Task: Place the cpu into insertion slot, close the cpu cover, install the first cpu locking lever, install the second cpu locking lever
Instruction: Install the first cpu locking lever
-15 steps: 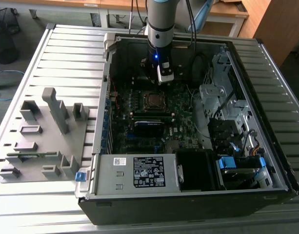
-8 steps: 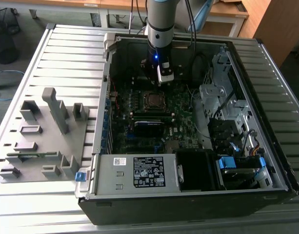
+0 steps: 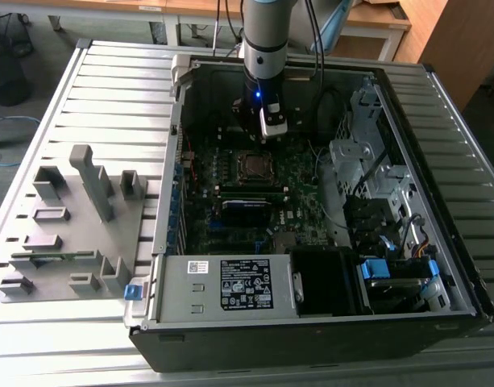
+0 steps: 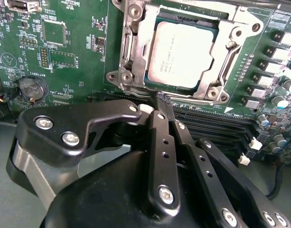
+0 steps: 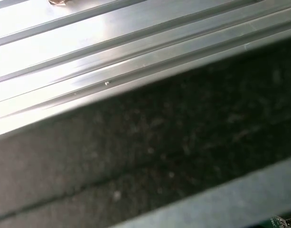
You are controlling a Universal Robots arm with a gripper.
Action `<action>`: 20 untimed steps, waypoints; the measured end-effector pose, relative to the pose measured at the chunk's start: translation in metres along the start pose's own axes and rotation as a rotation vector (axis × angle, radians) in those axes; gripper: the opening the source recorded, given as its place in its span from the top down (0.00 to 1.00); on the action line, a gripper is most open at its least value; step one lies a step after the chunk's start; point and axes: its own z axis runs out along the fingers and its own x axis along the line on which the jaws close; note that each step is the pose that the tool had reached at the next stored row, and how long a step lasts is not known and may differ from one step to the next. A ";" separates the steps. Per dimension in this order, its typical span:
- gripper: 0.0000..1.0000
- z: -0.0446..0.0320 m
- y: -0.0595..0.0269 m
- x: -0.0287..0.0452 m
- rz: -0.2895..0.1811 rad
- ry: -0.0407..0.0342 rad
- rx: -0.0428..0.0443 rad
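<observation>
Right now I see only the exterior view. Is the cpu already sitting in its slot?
Observer: Yes. In the second wrist view the cpu lies flat in the socket, metal top up.
Operator: And the cpu cover?
Observer: The cpu cover lies down over it, and its frame surrounds the chip.
Operator: Where is the claw?
Observer: The claw has its tips together, beside the socket's edge that faces the memory slots.
</observation>
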 end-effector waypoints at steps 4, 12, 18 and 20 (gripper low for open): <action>0.90 0.0006 0.0001 0.0000 0.000 0.0000 0.0000; 0.90 0.0007 0.0016 0.0006 0.002 -0.0002 -0.0001; 0.90 0.0009 0.0023 -0.0009 0.008 -0.0008 0.0002; 0.90 0.0009 0.0025 -0.0013 0.010 -0.0009 0.0002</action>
